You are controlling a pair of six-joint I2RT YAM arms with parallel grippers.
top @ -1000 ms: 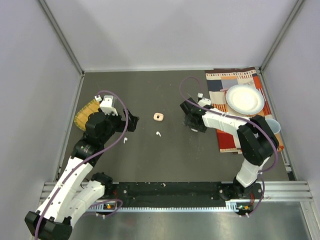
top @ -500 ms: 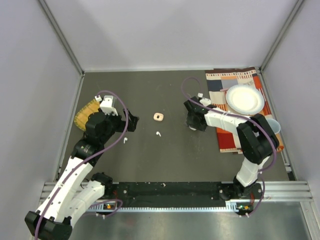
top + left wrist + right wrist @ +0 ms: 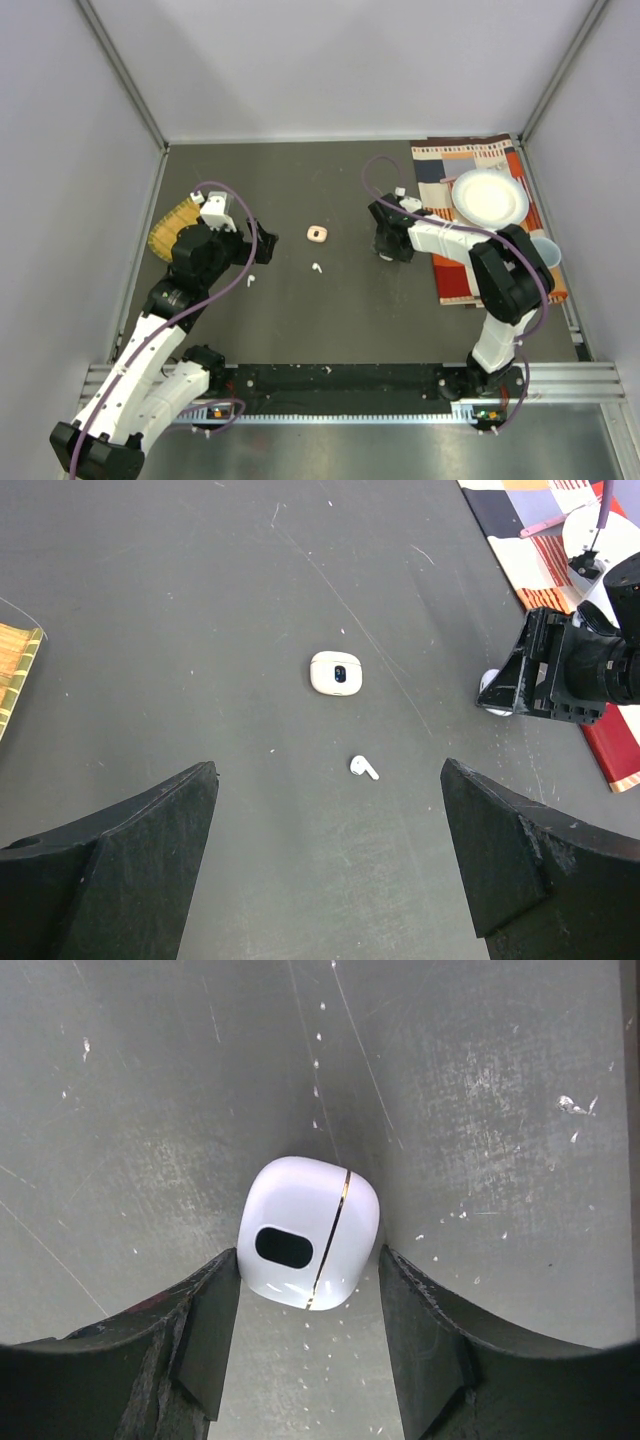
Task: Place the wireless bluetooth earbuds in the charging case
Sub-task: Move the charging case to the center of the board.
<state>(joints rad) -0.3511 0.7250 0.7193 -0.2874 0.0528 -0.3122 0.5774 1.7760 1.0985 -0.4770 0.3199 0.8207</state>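
i reckon i'm at the grasp on the white charging case (image 3: pixel 305 1230) just right of the middle of the counter (image 3: pixel 330 320): right gripper (image 3: pixel 310 1270) spread astride it, needing a square close; left gripper (image 3: pixel 325 765) gapes idle.

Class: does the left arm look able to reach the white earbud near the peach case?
Probably yes: the white earbud lies on bare table ahead of the open left gripper, nothing between them; the right gripper is off to one side.

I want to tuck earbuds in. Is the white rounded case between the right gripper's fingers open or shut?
Shut. The white rounded case shows only a thin gold seam, no gap.
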